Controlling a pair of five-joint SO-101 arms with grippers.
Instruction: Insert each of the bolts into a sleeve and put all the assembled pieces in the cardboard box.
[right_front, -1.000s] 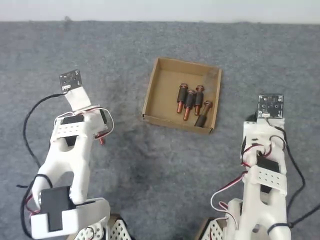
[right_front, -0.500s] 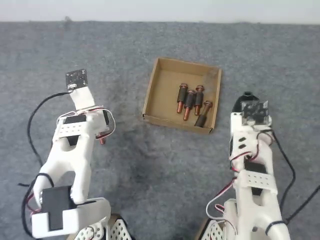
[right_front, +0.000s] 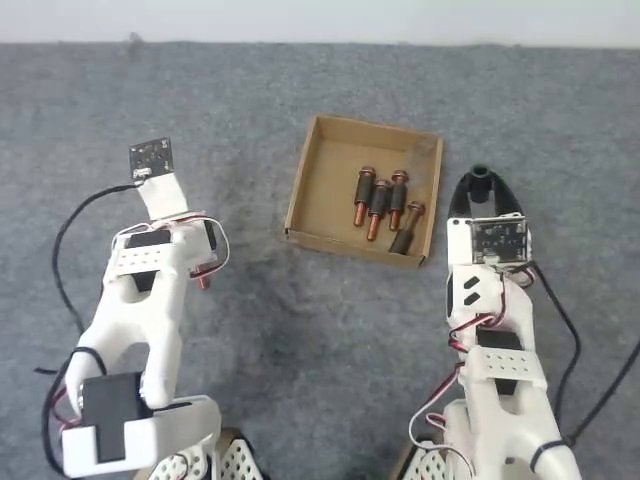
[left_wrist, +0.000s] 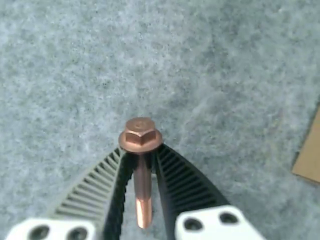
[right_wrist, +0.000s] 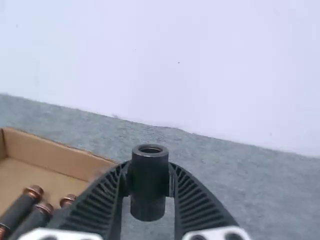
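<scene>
Gripped for mating
A copper hex-head bolt (left_wrist: 140, 137) is clamped in the left gripper (left_wrist: 141, 151); a black cylindrical sleeve (right_wrist: 149, 165), bore exposed for insertion, in the right gripper (right_front: 478, 180), mid-right of frame.

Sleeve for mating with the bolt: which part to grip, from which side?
Grip the sleeve across its round outer wall at mid-length, coming from the side, as the right hand holds it. It's a short tube; a side grip leaves the open bore end free for the bolt in the left hand.
</scene>
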